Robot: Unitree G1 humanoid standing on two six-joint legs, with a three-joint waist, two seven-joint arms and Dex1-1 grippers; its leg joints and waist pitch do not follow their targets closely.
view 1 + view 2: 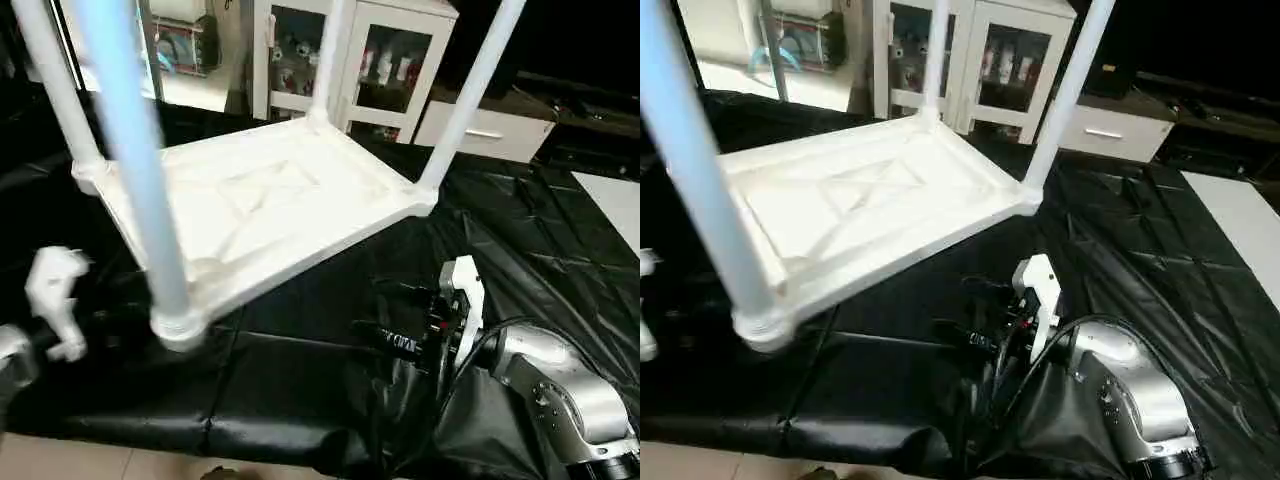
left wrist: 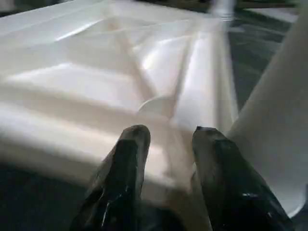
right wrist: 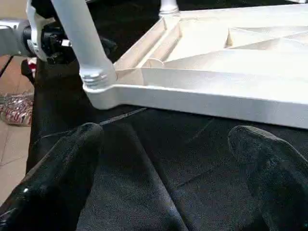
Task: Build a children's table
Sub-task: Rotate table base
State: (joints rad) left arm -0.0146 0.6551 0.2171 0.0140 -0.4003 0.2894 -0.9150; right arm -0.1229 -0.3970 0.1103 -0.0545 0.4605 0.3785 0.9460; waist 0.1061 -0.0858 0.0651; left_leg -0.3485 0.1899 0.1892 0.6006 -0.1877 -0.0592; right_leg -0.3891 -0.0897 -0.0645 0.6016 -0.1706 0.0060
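The children's table [image 1: 270, 200] lies upside down on a black-covered surface [image 1: 300, 370], its X-ribbed underside facing up, with four white legs [image 1: 135, 150] standing in the corner sockets. It occupies the 11 o'clock part of the head view; the nearest leg rises at 9 o'clock, seated in a ringed socket at the corner closest to the camera.

Right tool [image 3: 168, 159]: open wide. Its two black fingers [image 3: 62, 173] stand well apart and hold nothing. Between them the right wrist view shows bare black covering, with the long edge of the table top beyond. In the head view this tool [image 1: 400, 340] sits at 5 o'clock, near the table's near edge but apart from it, at the end of the silver forearm [image 1: 560, 390].

Left tool [image 2: 166, 144]: fingers [image 2: 130, 163] set a modest gap apart, gripping nothing. They point at the near rim of the table top, just beside the base of a leg; contact with the rim cannot be confirmed.

Differences between views: the left wrist view shows the ribbed underside and a round boss where ribs meet close up. The right wrist view shows the nearest corner socket with its leg and, behind it, the left arm's white bracket [image 3: 36, 29]. The head views add a white glass-door cabinet [image 1: 370, 50] at 12 o'clock and a low white drawer unit [image 1: 490, 130] at 1 o'clock.
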